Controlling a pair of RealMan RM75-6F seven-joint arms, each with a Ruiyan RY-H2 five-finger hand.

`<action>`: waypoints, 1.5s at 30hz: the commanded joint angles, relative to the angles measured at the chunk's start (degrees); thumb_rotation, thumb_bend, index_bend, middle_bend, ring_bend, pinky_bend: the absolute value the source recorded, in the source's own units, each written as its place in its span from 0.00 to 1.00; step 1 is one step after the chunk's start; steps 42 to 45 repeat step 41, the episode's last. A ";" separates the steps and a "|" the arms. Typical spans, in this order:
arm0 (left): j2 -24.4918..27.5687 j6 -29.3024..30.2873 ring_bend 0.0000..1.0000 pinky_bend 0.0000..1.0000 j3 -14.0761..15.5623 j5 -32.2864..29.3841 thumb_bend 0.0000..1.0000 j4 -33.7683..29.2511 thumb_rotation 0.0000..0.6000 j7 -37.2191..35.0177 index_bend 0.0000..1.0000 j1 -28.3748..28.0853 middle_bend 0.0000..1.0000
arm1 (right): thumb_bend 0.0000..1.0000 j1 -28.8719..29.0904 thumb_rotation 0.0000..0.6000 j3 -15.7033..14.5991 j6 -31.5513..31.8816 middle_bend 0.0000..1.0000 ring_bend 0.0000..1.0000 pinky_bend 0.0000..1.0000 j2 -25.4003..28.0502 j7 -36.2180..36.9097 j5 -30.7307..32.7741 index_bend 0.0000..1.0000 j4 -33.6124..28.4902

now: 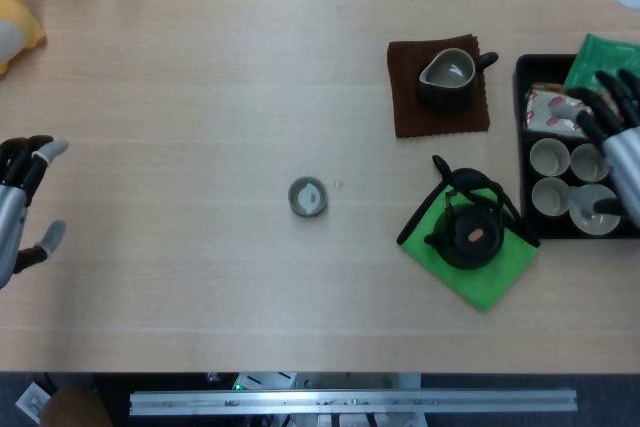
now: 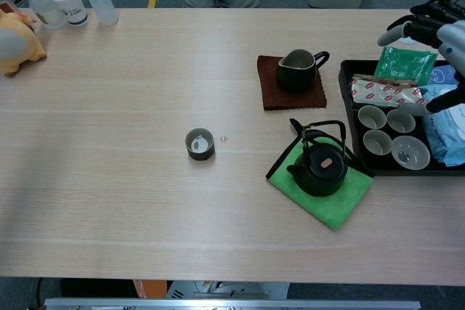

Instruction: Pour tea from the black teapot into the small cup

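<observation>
I see the black cast-iron teapot (image 1: 471, 234) sitting upright on the green cloth (image 2: 323, 192) — nothing touching it. The small grey cup (image 1: 307, 197) stands mid-table, well apart. My right hand (image 2: 437, 34) hovers over the black tray (image 2: 347, 99), fingers spread, empty — my left hand (image 1: 17, 209), also open and empty, is at the table's far left edge.

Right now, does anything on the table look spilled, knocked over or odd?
Nothing looks spilled or toppled. The black teapot stands upright on its green cloth, which lies skewed to the table edge. A tiny pale speck sits beside the small cup.
</observation>
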 commanded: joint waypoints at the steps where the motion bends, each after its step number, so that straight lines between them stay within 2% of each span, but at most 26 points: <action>1: -0.07 1.08 0.16 0.19 -0.10 0.32 0.26 0.49 1.00 0.74 0.15 0.64 0.19 | 0.00 -3.30 1.00 -0.30 4.32 0.22 0.05 0.00 1.63 0.84 -1.03 0.25 0.61; 13: -0.48 5.09 0.16 0.19 0.15 0.80 0.27 1.82 1.00 1.70 0.16 3.40 0.19 | 0.00 -12.74 1.00 -1.96 13.71 0.23 0.06 0.00 5.79 4.03 -0.56 0.25 1.60; 28: -2.49 8.09 0.16 0.19 -0.02 3.18 0.27 3.12 1.00 0.59 0.16 5.13 0.19 | 0.00 -16.14 1.00 -1.54 13.24 0.24 0.06 0.00 7.83 6.11 0.55 0.25 2.86; 45: -2.68 6.96 0.16 0.19 -0.70 2.58 0.27 3.39 1.00 0.90 0.16 4.79 0.19 | 0.00 -17.35 1.00 -0.20 12.38 0.24 0.06 0.00 8.55 8.01 1.24 0.25 3.24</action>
